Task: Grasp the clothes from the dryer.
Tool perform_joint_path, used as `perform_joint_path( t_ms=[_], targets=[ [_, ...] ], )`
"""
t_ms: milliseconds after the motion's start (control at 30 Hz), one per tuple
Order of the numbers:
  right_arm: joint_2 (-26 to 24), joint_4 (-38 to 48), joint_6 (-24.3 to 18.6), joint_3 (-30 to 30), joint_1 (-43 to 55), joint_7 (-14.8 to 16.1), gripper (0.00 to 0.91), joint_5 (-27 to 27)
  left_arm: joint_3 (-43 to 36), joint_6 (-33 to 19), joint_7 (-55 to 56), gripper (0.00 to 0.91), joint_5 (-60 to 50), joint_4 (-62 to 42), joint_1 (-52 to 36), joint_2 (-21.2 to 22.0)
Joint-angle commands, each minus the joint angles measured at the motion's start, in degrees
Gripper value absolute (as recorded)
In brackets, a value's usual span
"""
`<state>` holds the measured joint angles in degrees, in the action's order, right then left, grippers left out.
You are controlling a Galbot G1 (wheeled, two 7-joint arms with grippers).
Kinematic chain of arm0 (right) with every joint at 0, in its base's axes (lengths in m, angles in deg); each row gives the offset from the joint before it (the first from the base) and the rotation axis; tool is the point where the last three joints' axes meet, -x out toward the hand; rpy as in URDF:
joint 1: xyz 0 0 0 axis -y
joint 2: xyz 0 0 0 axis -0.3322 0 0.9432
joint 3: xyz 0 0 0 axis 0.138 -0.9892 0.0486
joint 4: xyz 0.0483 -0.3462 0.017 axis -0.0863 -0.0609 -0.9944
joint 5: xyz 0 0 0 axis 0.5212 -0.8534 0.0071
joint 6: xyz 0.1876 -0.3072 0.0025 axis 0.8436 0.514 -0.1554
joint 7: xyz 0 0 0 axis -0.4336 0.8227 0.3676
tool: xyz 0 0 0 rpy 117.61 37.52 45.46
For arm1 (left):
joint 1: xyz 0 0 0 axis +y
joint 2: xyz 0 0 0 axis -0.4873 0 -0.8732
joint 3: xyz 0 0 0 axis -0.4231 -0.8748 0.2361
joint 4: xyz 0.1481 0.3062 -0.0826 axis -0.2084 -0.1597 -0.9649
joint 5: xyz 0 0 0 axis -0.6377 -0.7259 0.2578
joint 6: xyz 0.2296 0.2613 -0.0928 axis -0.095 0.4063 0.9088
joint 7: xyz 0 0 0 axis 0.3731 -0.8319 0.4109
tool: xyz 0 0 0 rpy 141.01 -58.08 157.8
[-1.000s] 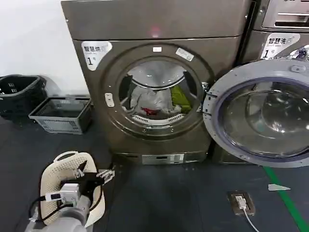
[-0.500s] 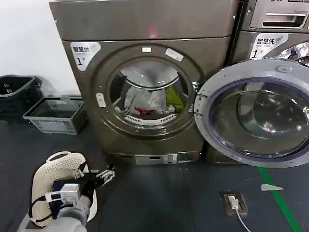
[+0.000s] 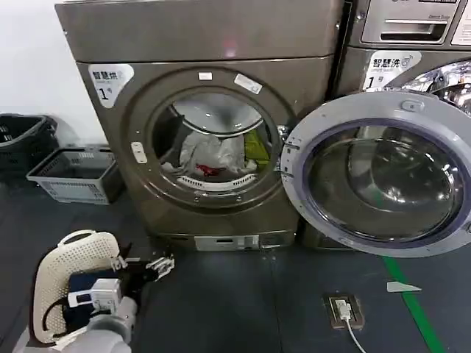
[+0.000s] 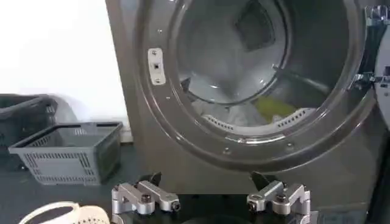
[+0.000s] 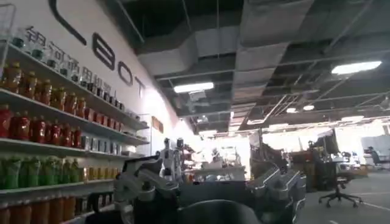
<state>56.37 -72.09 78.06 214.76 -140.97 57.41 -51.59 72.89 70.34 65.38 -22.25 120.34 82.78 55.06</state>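
A dark blue garment is out already; the other clothes [image 3: 213, 153] lie heaped in the lower part of the dryer [image 3: 199, 118] drum, pale fabric with a red patch at the front and a yellow-green piece towards the hinge side, resting just behind the drum's front lip. The round door [image 3: 377, 180] is swung fully open to the right, so the opening is clear and that part of the job looks done.

The left gripper [image 3: 160, 265] hovers low over the dark floor [image 3: 243, 309], below and to the left of the drum opening and well apart from the clothes. In the left wrist view its fingers [image 4: 144, 197] stand spread wide with nothing between them, aimed at the lower rim of the opening, where the laundry shows as a pale and yellow heap.

The right gripper [image 5: 210, 192] points away from the machine, towards a room with stocked shelves [image 5: 42, 109]; its fingers are apart and empty, and the arm seems to be idle.

What remains, by my reading, is nearly everything: raising and extending the left arm into the drum, closing on a garment and drawing it out. A white perforated basket [image 3: 70, 276] sits on the floor beside the left arm, and a grey basket [image 3: 73, 175] stands by the wall.
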Motion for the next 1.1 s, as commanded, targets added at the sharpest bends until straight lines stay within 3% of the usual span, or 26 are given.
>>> perform_joint_path(
  t_ms=[33, 733, 1100],
  targets=[
    [0.0, 0.1, -0.1, 0.0, 0.0, 0.0, 0.907, 0.0, -0.1, 2.8, 0.0, 0.907, 0.0, -0.2, 0.0, 0.1],
    [0.1, 0.4, -0.1, 0.3, -0.2, 0.2, 0.907, 0.0, -0.3, 2.8, 0.0, 0.907, 0.1, -1.0, -0.5, 0.2],
    [0.1, 0.8, -1.4, 0.1, -0.1, -1.5, 0.907, 0.0, -0.3, 2.8, 0.0, 0.907, 0.1, -0.7, -0.4, 0.2]
  ],
)
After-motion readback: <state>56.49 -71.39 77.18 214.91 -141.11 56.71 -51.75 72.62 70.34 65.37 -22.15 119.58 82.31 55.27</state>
